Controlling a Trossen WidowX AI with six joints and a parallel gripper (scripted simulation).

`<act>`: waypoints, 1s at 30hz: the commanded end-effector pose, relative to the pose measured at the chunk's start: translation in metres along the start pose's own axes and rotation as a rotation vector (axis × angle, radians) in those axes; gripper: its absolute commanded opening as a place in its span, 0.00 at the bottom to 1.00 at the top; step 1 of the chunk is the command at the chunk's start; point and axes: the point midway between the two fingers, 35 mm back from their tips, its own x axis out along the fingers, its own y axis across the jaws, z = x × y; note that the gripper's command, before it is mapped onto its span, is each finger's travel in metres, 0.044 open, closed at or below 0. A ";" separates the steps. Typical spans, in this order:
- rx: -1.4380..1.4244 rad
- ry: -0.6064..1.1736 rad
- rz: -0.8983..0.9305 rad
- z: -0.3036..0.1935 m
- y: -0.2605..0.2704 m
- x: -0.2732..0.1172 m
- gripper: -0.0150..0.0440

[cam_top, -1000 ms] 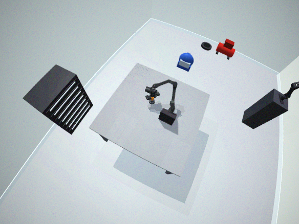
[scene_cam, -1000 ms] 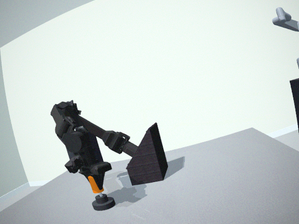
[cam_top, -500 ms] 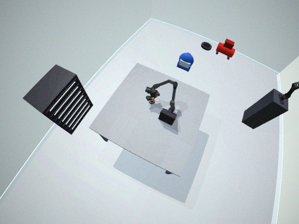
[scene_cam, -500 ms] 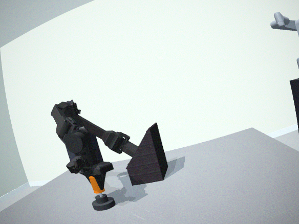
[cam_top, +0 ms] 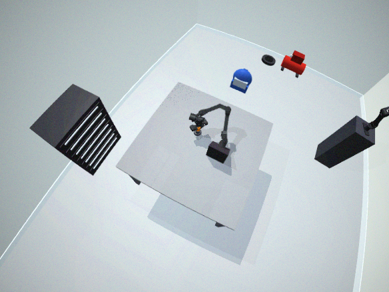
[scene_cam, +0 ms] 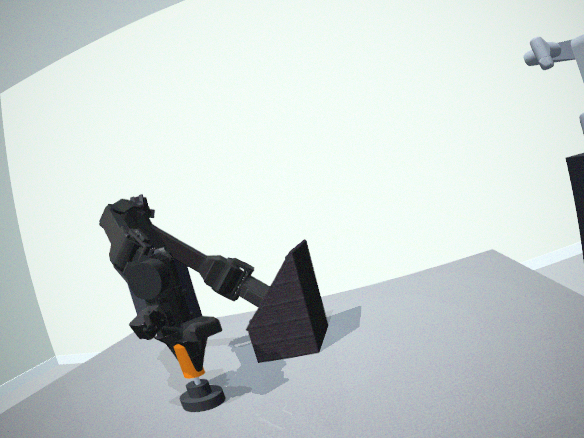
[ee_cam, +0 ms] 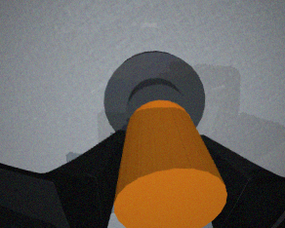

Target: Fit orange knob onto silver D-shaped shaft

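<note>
The hand is grasping the knob, one dark finger on each side of it. The knob is orange, and in the wrist view its near end is wide and its far end is narrower. I can read no brand, label or writing on it.

Just below the knob is the shaft; a short silver piece of it shows between the knob and the pedestal. So the knob is above the pedestal and is not pushed down on it. Whether the tip of the shaft is inside the hole, I cannot tell, and the flat sides are hidden. The pedestal is dark and round, with a smaller step on top, and it stands on the grey counter.

The arm bends from the hand to a dark block, which in the top view is at the right and nearer side of the pedestal.

Further out, in the top view, a dark cabinet is at the left, and a red machine is at the far right. No writing is readable on these either.
</note>
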 end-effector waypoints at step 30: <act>-0.211 -0.001 0.002 0.007 0.003 -0.003 0.25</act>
